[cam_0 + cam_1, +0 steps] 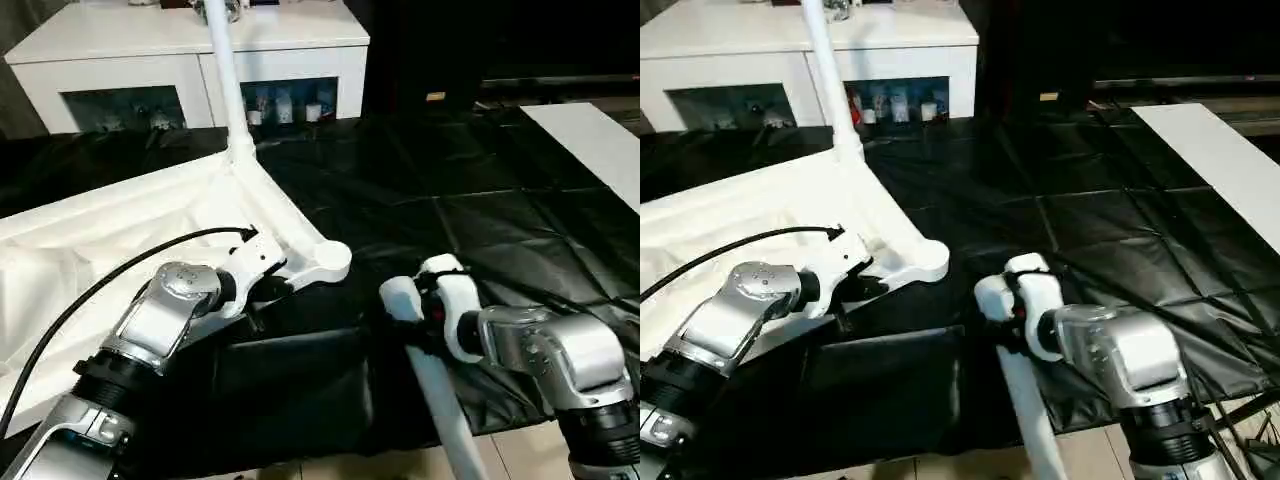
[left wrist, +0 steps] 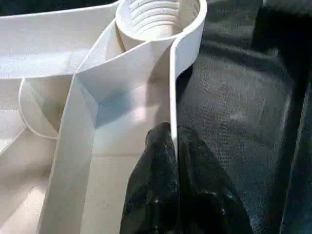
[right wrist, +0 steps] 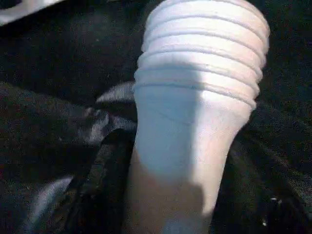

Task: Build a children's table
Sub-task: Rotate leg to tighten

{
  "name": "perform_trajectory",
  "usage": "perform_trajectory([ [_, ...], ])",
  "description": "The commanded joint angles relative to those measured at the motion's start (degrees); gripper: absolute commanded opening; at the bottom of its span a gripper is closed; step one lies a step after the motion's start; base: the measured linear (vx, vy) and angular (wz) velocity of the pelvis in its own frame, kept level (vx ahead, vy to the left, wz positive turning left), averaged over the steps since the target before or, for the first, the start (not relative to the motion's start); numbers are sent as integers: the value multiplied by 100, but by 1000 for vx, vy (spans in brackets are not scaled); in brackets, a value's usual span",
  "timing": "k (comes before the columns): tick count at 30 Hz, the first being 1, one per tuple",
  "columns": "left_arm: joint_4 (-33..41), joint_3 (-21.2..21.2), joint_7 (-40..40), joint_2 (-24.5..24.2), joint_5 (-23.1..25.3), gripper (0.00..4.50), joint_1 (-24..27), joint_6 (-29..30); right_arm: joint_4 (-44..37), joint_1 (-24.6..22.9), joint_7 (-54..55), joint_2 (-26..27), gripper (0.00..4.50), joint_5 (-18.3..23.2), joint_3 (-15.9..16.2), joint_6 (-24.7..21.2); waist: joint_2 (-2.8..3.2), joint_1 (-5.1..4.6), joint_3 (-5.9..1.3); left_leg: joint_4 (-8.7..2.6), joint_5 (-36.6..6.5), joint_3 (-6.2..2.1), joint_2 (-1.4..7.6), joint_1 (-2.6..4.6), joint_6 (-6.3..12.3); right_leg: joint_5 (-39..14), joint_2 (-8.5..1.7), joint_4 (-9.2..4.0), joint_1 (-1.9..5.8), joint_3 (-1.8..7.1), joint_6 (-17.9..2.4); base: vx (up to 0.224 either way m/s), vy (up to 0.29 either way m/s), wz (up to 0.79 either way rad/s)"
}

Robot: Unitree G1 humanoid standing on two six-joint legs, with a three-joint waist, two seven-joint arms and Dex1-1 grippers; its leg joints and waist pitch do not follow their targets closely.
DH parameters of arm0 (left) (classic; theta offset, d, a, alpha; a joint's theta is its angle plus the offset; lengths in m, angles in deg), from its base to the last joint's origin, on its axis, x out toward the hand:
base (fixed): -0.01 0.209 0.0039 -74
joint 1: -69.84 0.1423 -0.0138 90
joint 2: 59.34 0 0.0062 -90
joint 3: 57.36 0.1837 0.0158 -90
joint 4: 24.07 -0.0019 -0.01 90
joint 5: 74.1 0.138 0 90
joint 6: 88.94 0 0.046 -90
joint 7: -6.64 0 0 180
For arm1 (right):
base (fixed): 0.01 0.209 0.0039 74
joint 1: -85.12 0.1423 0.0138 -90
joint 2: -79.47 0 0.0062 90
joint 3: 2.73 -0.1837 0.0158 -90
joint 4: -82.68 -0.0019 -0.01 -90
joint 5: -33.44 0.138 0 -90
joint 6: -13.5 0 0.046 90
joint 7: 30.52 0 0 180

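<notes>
L gripper (image 2: pixel 171 146) is pinching rim of white ribbed plastic tabletop (image 1: pixel 120 240) on black mat's (image 1: pixel 480 200) left side. R gripper (image 1: pixel 425 315) is straddling loose white tapered tube leg (image 1: pixel 440 400); grip unclear. Risk: leg rolling, threads missing empty corner socket (image 1: pixel 325 262).

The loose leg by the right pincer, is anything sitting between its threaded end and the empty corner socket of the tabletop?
Nothing visible does. The loose leg lies with its threaded end pointing toward the empty corner socket; between them only black mat shows. The left pincer pinches the tabletop rim beside that socket, off the direct line.
</notes>
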Motion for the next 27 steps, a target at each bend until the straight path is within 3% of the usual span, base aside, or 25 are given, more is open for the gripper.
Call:
perform_trajectory([
  [1, 543, -492, -57, 61, -326, 0, -198, -190, 142, 127, 5, 29, 231, 82, -245, -29, -9, 64, -423, -349, -420, -10, 103, 26, 62, -218, -251, -282, 401, 232, -1345, 0, 0, 0],
  [3, 782, -728, 112, 195, -781, 0, -230, 19, 223, 272, -34, 62, 231, 166, -513, -37, -19, 75, -430, -338, -410, 1, 107, 27, 80, -195, -254, -279, 401, 233, -1412, 0, 0, 0],
  [4, 788, -731, 114, 196, -787, 55, -231, 25, 226, 276, -35, 63, 214, 168, -521, -36, -15, 88, -427, -336, -396, 3, 103, 32, 75, -189, -250, -271, 396, 230, -1426, 0, 0, 0],
  [8, 961, -687, 342, 97, -895, 77, -243, 174, 316, 486, -80, 10, 204, 299, -877, -63, 19, 126, -402, -349, -591, 7, 110, 54, 55, -522, -247, -310, 376, 223, -1374, 0, 0, 0],
  [10, 940, -574, 421, 26, -804, 100, -219, 171, 366, 524, -80, -45, 198, 295, -900, -22, -3, 141, -388, -357, -704, 13, 100, 60, 13, -761, -240, -330, 373, 225, -1270, 0, 0, 0],
  [11, 927, -514, 460, -8, -748, 105, -194, 168, 402, 538, -77, -64, 198, 284, -908, 4, 22, 151, -363, -378, -889, 9, 97, 71, -63, -1167, -246, -383, 363, 224, -1112, 0, 0, 0],
  [13, 723, -305, 348, -33, -415, 129, -147, 23, 430, 516, -84, -68, 196, 239, -880, 40, 55, 160, -375, -380, -977, 3, 97, 92, -138, -1325, -239, -407, 353, 228, -975, 0, 0, 0],
  [16, 589, -328, 146, 59, -374, 148, -143, 6, 385, 470, -53, -30, 195, 245, -900, 26, 69, 171, -394, -386, -927, -10, 95, 78, -185, -1229, -234, -397, 366, 223, -909, 0, 0, 0],
  [19, 641, -563, -93, 197, -540, 184, -191, -22, 290, 528, 0, 34, 195, 346, -1108, -12, 86, 170, -404, -379, -921, -17, 95, 63, -201, -965, -230, -381, 373, 214, -1033, 0, 0, 0],
  [20, 666, -732, -234, 300, -655, 184, -227, -49, 288, 613, 21, 72, 195, 414, -1264, -13, 109, 181, -412, -372, -914, -25, 90, 67, -202, -927, -233, -370, 381, 208, -1055, 0, 0, 0],
  [21, 676, -966, -421, 451, -812, 188, -269, -83, 312, 757, 41, 136, 195, 531, -1503, -38, 78, 180, -416, -365, -880, -17, 84, 54, -165, -868, -232, -367, 388, 207, -1103, 0, 0, 0],
  [22, 673, -1130, -555, 560, -905, 188, -292, -124, 329, 869, 44, 186, 195, 629, -1681, -52, 88, 177, -426, -348, -848, -8, 78, 46, -122, -812, -238, -356, 394, 209, -1167, 0, 0, 0],
  [24, 665, -1252, -654, 643, -968, 211, -307, -164, 345, 961, 43, 228, 194, 709, -1822, -66, 80, 184, -427, -343, -757, -14, 73, 34, -53, -836, -229, -353, 398, 197, -1180, 0, 0, 0],
  [25, 628, -1435, -865, 776, -1034, 230, -323, -260, 386, 1150, 50, 301, 193, 868, -2094, -138, 98, 183, -409, -349, -772, -9, 76, 41, -38, -948, -223, -370, 375, 197, -1142, 0, 0, 0],
  [27, 625, -1683, -1068, 937, -1216, 231, -303, -346, 575, 1711, 92, 474, 193, 1322, -2809, -263, 49, 165, -434, -333, -665, -6, 70, 22, 36, -846, -228, -355, 405, 194, -1178, 0, 0, 0],
])
